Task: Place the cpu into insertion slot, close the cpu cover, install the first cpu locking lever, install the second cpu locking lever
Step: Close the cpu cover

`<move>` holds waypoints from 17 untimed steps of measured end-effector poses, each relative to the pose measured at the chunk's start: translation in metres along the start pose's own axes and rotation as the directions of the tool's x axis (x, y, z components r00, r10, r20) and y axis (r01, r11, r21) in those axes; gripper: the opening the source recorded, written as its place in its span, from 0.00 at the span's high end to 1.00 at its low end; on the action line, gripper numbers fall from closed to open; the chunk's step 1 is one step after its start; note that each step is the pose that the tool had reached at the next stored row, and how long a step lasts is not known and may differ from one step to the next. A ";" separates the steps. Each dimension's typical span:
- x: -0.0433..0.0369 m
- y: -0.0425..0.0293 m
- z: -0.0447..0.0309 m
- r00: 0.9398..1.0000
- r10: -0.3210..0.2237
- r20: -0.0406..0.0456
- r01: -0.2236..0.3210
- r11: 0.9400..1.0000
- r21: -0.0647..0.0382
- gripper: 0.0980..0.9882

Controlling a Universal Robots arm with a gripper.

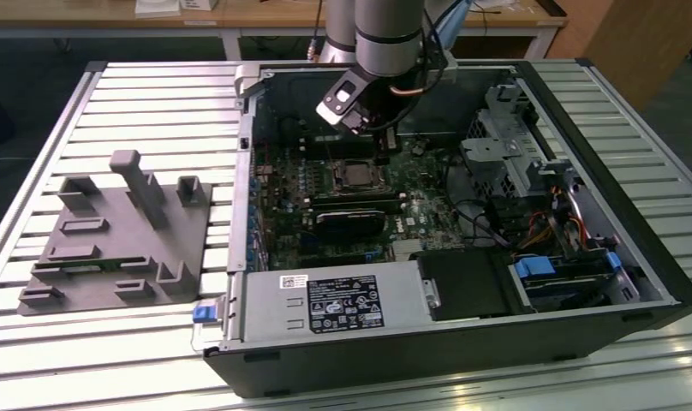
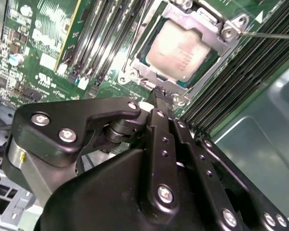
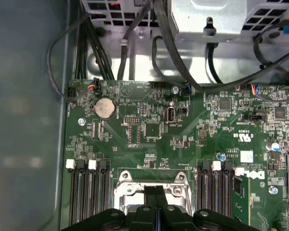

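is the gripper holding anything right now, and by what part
Nothing seems held: the gripper is shut on nothing, its tip by the edge of the cpu cover, which lies over the cpu.

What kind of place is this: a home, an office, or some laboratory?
Probably a robotics laboratory or test workshop. An opened computer case lies on a slatted metal table, a robot arm reaches into it, a grey fixture sits beside it, and wooden desks stand behind.

Slatted metal table point(image 1: 152, 94), loaded.
An open computer case point(image 1: 657, 278) lies toward the exterior view's right, a grey moulded fixture point(image 1: 106, 248) toward the left; a small blue piece point(image 1: 205, 313), perhaps a clip, just beside the case.
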State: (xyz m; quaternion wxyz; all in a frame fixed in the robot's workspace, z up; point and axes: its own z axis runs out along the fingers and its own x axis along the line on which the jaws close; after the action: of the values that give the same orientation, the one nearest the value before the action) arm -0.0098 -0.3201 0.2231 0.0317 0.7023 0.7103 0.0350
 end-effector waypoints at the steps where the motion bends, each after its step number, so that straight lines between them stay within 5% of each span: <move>1: 0.0000 0.0000 0.0001 1.000 0.000 0.000 0.000 1.000 -0.002 0.99; 10: 0.0000 -0.0001 0.0000 1.000 -0.003 0.000 0.003 1.000 -0.002 0.99; 17: 0.0000 -0.0001 0.0002 0.993 -0.115 -0.011 0.115 0.993 -0.002 0.99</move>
State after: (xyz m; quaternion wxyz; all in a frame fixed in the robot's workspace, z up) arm -0.0099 -0.3201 0.2229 0.0304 0.6602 0.7495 0.0375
